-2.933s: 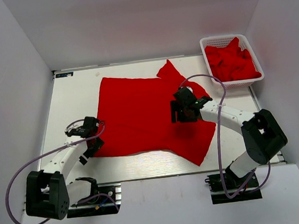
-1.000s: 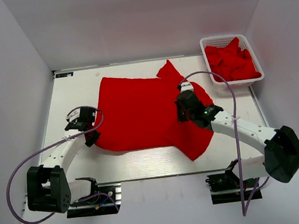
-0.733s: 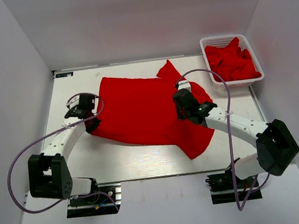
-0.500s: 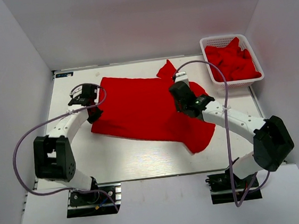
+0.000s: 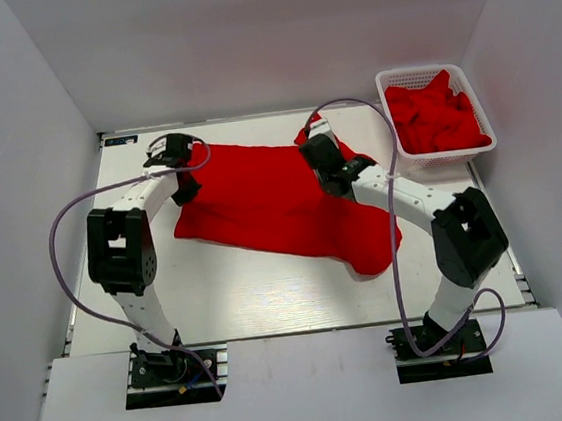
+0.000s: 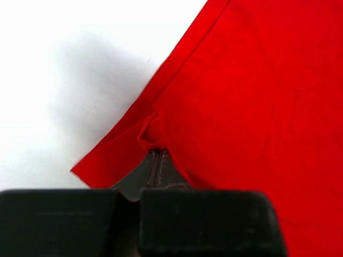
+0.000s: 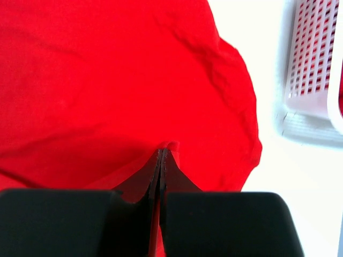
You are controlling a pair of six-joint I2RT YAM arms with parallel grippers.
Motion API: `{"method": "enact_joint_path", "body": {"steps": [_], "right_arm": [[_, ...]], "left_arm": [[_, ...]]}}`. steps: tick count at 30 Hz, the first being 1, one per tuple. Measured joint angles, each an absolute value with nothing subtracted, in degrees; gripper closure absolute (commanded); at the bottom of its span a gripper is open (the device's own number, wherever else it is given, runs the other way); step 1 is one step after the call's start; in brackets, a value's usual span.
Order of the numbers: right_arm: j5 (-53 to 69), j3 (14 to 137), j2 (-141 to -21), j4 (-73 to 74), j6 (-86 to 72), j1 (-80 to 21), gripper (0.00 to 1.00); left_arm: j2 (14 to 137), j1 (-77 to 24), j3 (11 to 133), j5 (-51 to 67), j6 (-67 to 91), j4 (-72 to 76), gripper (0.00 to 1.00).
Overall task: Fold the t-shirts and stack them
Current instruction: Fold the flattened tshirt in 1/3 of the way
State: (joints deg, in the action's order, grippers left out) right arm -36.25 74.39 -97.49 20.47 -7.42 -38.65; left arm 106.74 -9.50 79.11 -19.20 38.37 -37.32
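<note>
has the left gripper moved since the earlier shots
Yes. The left gripper, jaws shut on the red shirt, has gone from near the table's front edge toward its far edge, pulling the hem along.

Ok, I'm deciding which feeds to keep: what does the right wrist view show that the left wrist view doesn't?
Only the right wrist view: the white basket at the right edge, and the right end effector shut on a pinch of the red t-shirt. Only the left wrist view: the left end effector shut on a fold near the shirt's straight edge. Both: red fabric filling much of the frame, with white table beside it.
</note>
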Motion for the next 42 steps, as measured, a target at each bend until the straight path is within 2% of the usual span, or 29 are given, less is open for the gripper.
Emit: {"method": "enact_joint_path", "body": {"steps": [6, 12, 15, 16, 17, 18, 19, 22, 24, 25, 32, 34, 35, 36, 42], "right_arm": [[-36.56, 79.7, -102.96, 20.34, -5.28, -37.15, 1.0], [-35.94, 84.73, -109.58, 19.25, -3.77, -35.03, 1.0], [-35.29, 87.05, -112.95, 19.18, -3.57, -34.09, 0.8], [-34.65, 87.79, -113.99, 19.31, -3.44, -33.74, 0.66], [-34.04, 88.23, -114.72, 19.38, -3.73, -33.45, 0.63], [-33.21, 88.4, -115.15, 19.51, -3.55, -33.17, 0.58], [-32.56, 88.4, -115.22, 19.77, -3.6, -32.99, 0.47], [-30.41, 88.33, -114.65, 20.21, -4.16, -32.69, 0.26], [-28.64, 87.79, -112.9, 20.82, -4.84, -32.62, 0.18], [-27.49, 86.89, -111.37, 21.06, -5.17, -32.62, 0.1], [-20.03, 74.06, -92.42, 20.88, -10.87, -30.92, 0.1], [-18.2, 70.52, -89.21, 20.84, -13.13, -29.56, 0.14], [-17.32, 68.75, -88.42, 20.88, -14.39, -28.86, 0.19], [-16.53, 67.07, -88.03, 20.88, -15.44, -28.1, 0.29], [-10.74, 56.53, -87.9, 23.27, -21.89, -24.05, 0.36]], "left_arm": [[111.48, -9.5, 83.83, -20.34, 37.91, -37.69, 1.0], [119.81, -9.5, 94.04, -20.64, 37.85, -38.85, 1.0], [124.79, -9.41, 99.94, -20.82, 37.39, -40.64, 0.55], [126.23, -9.37, 101.51, -20.93, 37.56, -41.23, 0.22], [127.15, -9.32, 102.41, -20.99, 37.08, -41.87, 0.0], [127.79, -9.28, 103.0, -21.23, 37.3, -42.48, 0.0], [128.09, -9.21, 103.37, -21.47, 37.47, -43.18, 0.0], [128.03, -9.1, 103.7, -22.17, 37.5, -44.66, 0.0], [127.48, -9.1, 103.77, -22.39, 37.28, -45.15, 0.0], [126.96, -9.1, 103.7, -22.44, 37.04, -45.25, 0.0], [116.68, -9.08, 97.12, -20.91, 34.22, -43.0, 0.0], [113.84, -9.23, 94.19, -20.03, 33.04, -41.3, 0.0], [112.99, -9.23, 92.97, -19.4, 32.53, -40.75, 0.0], [112.42, -9.23, 91.59, -18.52, 32.12, -39.88, 0.0], [113.16, -9.26, 84.23, -15.14, 30.59, -37.56, 0.0]]}}
